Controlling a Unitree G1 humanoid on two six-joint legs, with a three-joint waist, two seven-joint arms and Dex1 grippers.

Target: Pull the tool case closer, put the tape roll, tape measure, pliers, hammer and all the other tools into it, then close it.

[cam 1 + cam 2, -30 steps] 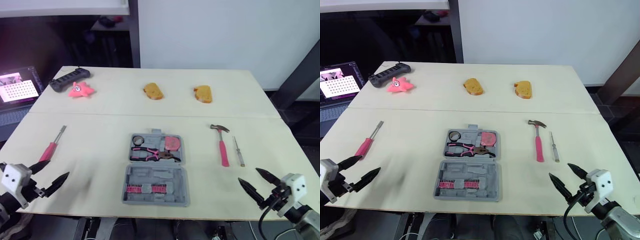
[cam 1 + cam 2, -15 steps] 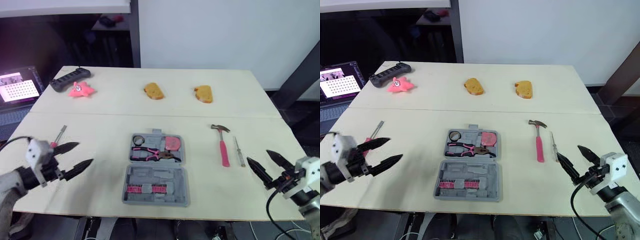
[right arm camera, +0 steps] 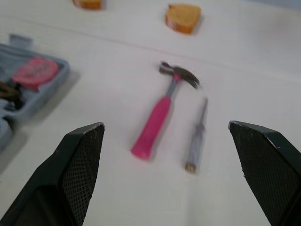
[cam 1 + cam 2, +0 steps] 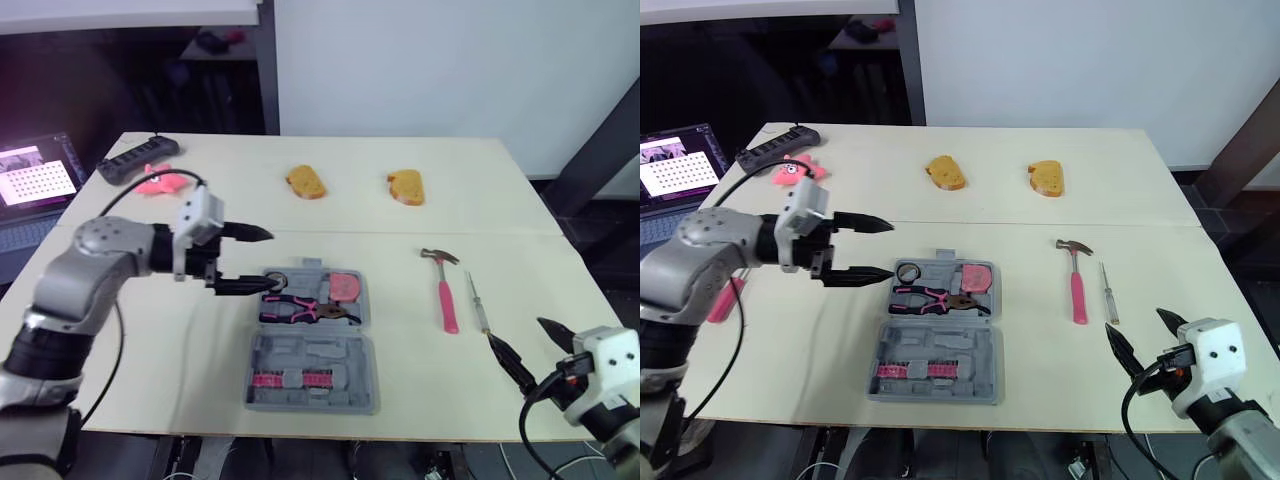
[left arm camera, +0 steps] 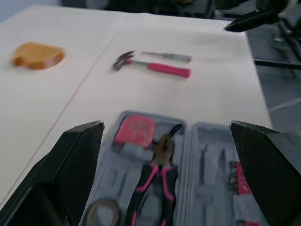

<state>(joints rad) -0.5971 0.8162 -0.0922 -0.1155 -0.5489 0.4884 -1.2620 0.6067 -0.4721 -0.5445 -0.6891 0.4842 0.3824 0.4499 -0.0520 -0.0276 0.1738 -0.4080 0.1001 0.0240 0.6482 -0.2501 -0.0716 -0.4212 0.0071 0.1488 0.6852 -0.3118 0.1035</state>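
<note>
Both our left gripper [image 4: 275, 260] and right gripper [image 4: 515, 332] gape wide, and with the left at the far-left corner of the open tool case [image 4: 312, 349] mid-table, a clumsy tug could spill its pliers [image 4: 305, 307].

We find no text, label, brand, number or sign that can be read. The screen [image 4: 678, 165] beside the desk [image 4: 400, 215] on the left shows a white panel with a grid of dark marks, too small for us to make out as characters. The tool case [image 4: 312, 340] and the pink face of the tape measure [image 5: 135, 130] inside it show no marking we can read; the face is blurred.
</note>
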